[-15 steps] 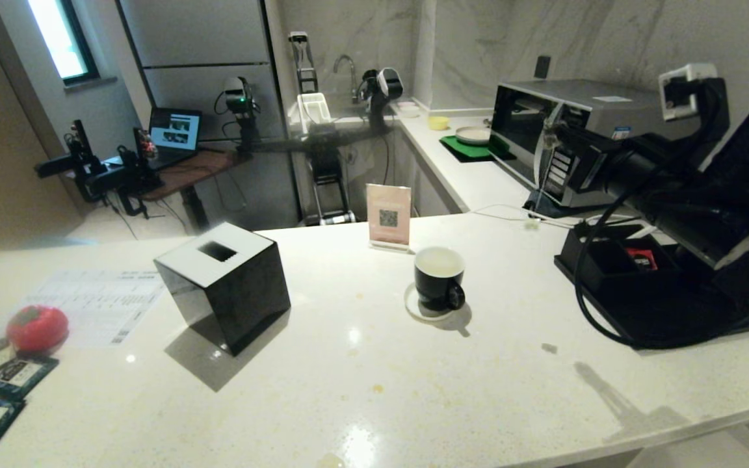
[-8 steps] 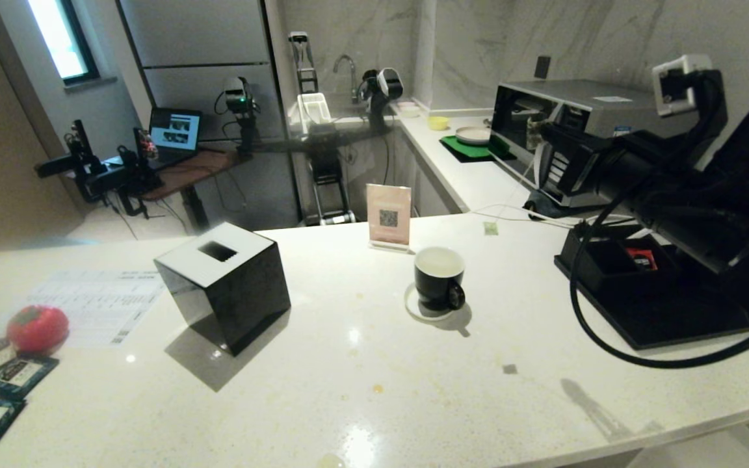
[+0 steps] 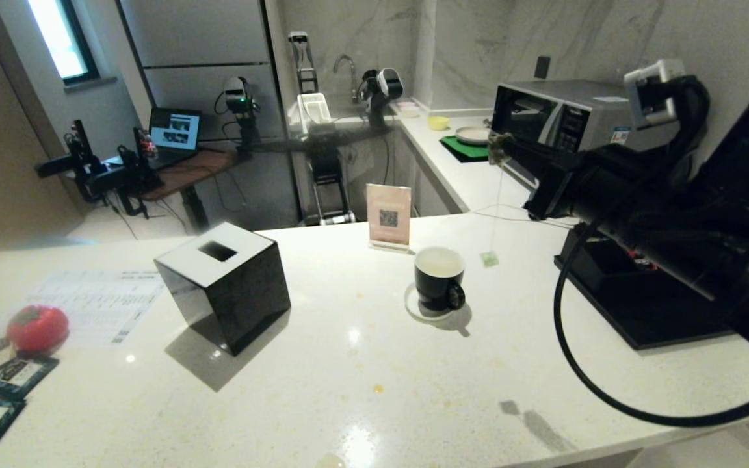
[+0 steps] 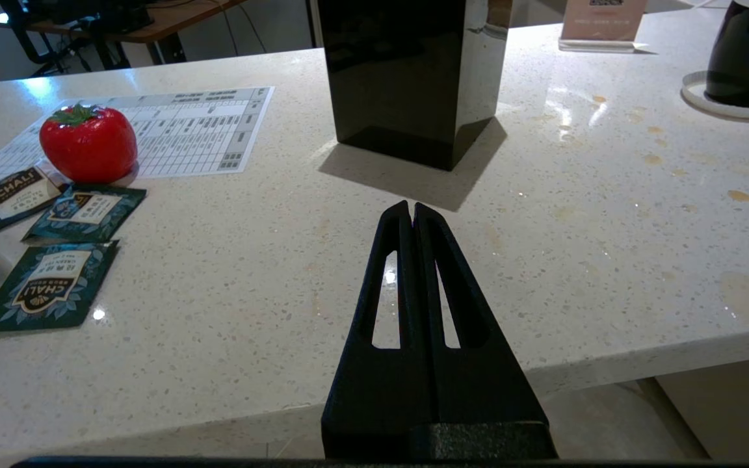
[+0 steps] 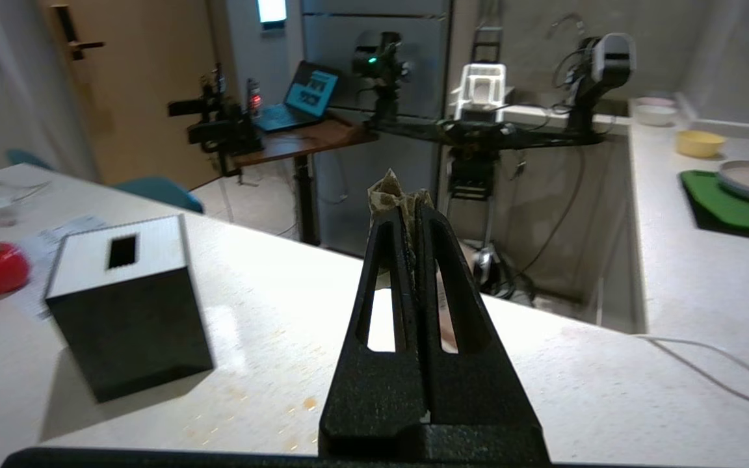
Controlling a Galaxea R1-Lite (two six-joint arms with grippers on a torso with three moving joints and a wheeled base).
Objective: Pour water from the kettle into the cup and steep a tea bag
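Note:
The black cup (image 3: 439,279) stands on a white coaster mid-counter, its inside pale; I cannot tell whether water is in it. High above and to the right of the cup, my right gripper (image 3: 501,148) is shut on the tea bag (image 3: 494,139). The thin string hangs down to a pale-green tag (image 3: 489,259) just right of the cup's rim. In the right wrist view the crumpled bag (image 5: 387,192) pokes out past the gripper (image 5: 410,207). My left gripper (image 4: 411,209) is shut and empty over the counter's front edge. The kettle is out of view.
A black cube with a white slotted top (image 3: 225,286) stands left of the cup, with a QR sign (image 3: 388,216) behind it. A black compartment box (image 3: 634,305) lies under my right arm, with a microwave (image 3: 556,117) beyond. A red tomato (image 4: 88,143) and teal packets (image 4: 49,286) lie far left.
My right arm has swung left towards the cup with the tea bag in its gripper. The hanging green tag has travelled from near the microwave to beside the cup. The left gripper has stayed put.

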